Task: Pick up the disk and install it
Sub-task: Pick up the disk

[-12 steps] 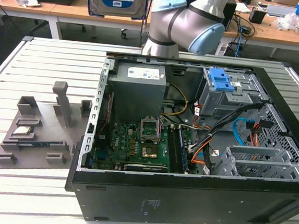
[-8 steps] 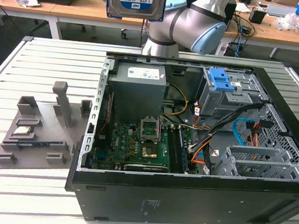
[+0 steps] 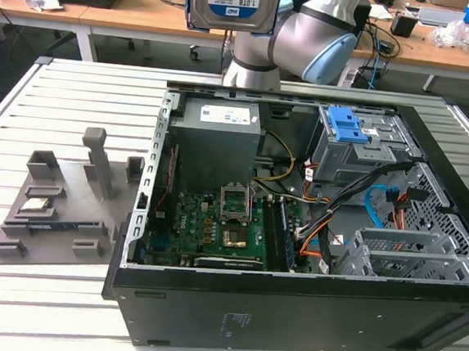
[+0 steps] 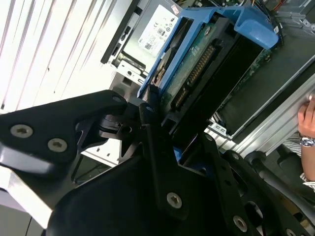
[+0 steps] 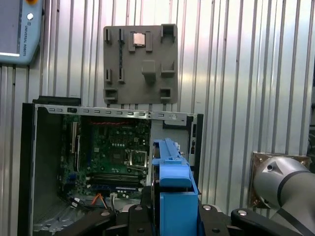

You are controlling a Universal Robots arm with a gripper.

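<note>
Hanging above the open computer case, the silver disk is cut off at the exterior view's top edge; the black end effector clamps its blue plastic bracket.

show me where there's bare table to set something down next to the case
Bare table lies on the near and far sides of the gray tray, at the exterior view's left of the case. Inside the case is crowded: cables, board, drive cage. The disk is held aloft.
</note>
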